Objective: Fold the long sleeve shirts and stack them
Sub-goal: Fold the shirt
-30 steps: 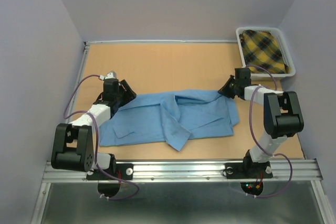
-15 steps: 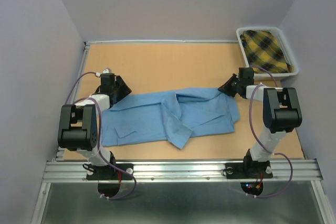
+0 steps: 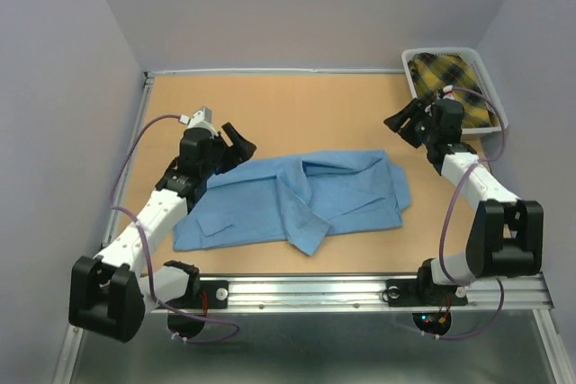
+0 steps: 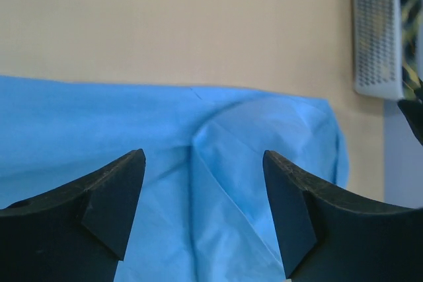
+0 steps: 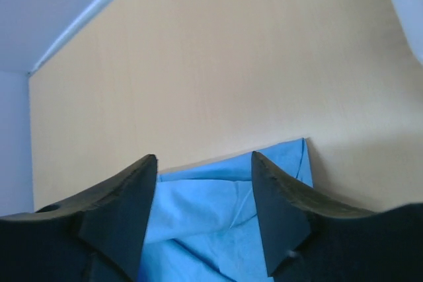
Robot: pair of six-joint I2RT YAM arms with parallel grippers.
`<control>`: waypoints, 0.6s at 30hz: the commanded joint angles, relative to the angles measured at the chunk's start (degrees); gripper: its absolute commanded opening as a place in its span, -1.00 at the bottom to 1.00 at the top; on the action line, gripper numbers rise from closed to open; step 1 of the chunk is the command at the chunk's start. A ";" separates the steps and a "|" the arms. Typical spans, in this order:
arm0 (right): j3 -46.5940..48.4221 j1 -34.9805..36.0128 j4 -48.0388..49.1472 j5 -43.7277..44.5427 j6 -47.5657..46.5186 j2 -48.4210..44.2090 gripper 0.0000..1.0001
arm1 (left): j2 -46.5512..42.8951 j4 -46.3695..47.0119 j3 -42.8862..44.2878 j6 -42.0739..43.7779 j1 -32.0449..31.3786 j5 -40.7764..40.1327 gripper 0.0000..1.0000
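Lying flat near the middle of the tan table (image 3: 297, 101), the light blue long sleeve shirt (image 3: 297, 200) is seen stretched from 9 o'clock to 3 o'clock, with a pointed fold of cloth reaching toward 6 o'clock near its middle. A raised crease is shown along its far edge, toward 12 o'clock. The left gripper (image 3: 238, 143) is held over the shirt's corner at 10 o'clock, clear of the cloth; its jaws are spread wide and nothing is gripped, the blue fabric being visible through the gap between its black fingers (image 4: 106, 196) in the left wrist view. The right gripper (image 3: 402, 123) is placed at 2 o'clock from the shirt, apart from the cloth and just beside the white basket (image 3: 441, 50), which is set in the table's corner at 1 o'clock. Its jaws are likewise parted and empty, and between its fingers (image 5: 284, 216) only bare table and the shirt's far corner are seen. A yellow plaid garment (image 3: 454, 83) is held in the basket.
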 commanded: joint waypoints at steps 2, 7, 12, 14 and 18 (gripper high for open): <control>-3.44 -0.39 -1.91 -2.44 -4.48 -9.40 0.39 | -5.12 -6.13 -2.28 -8.71 -11.87 -0.30 0.73; -5.82 -0.39 -5.69 -4.72 -6.50 -16.08 0.48 | -1.87 -9.82 0.19 -12.66 -22.86 -4.08 0.74; -8.19 -0.39 -8.24 -5.95 -6.76 -21.89 0.53 | 5.06 -9.82 3.34 -15.66 -30.95 -8.28 0.70; -8.72 -0.39 -8.85 -6.22 -6.94 -22.86 0.53 | 9.02 -9.82 5.62 -15.57 -32.71 -9.79 0.66; -9.95 -0.48 -9.47 -7.18 -7.20 -24.00 0.53 | 14.56 -9.73 9.32 -14.96 -33.77 -10.67 0.61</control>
